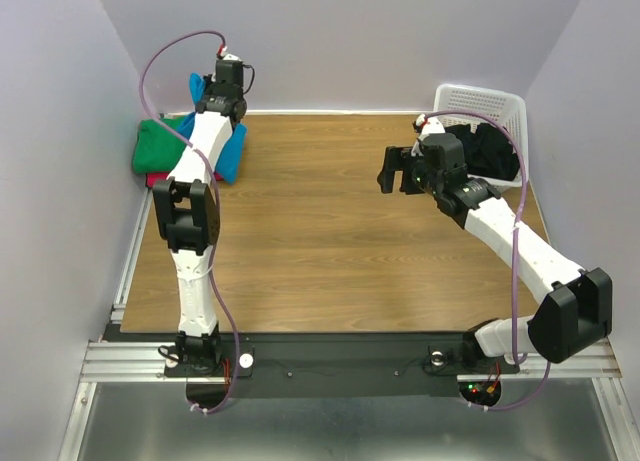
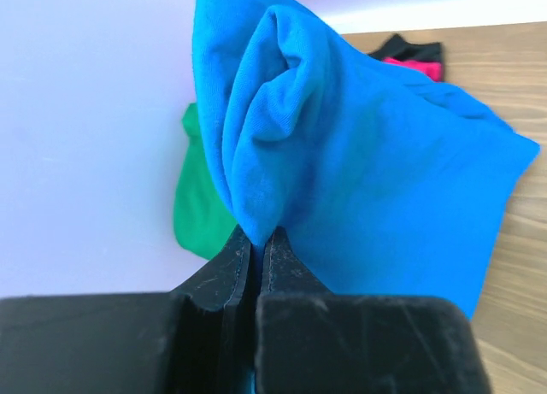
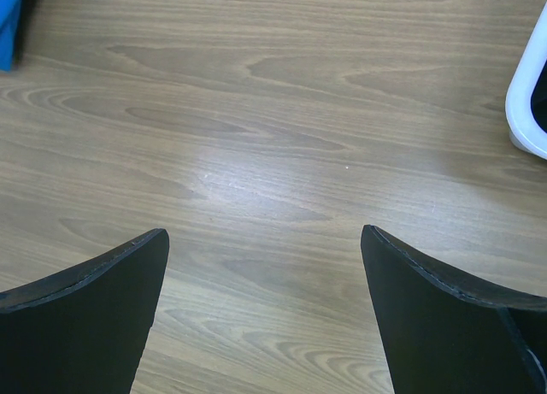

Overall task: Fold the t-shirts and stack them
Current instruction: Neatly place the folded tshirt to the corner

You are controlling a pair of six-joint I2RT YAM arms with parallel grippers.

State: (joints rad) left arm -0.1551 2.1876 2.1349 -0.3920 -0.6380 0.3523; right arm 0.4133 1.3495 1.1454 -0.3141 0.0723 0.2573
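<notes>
Basket point(image 1: 481, 93) — white lattice — holds crumpled black t-shirts point(image 1: 490, 149).

Wood-grain table point(image 1: 320, 251). Far left corner: a heap of shirts, with the green t-shirt point(image 1: 155, 146) against the left wall, the turquoise t-shirt point(image 1: 232, 156) just right of it, and the red-pink t-shirt point(image 1: 153, 180) edge showing beneath the green. Far right corner: white lattice basket point(image 1: 480, 99).

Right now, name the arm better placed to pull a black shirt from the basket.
Right. The right claw is open and empty beside the white basket of black shirts; the left claw is shut on the blue t-shirt across the table.
</notes>
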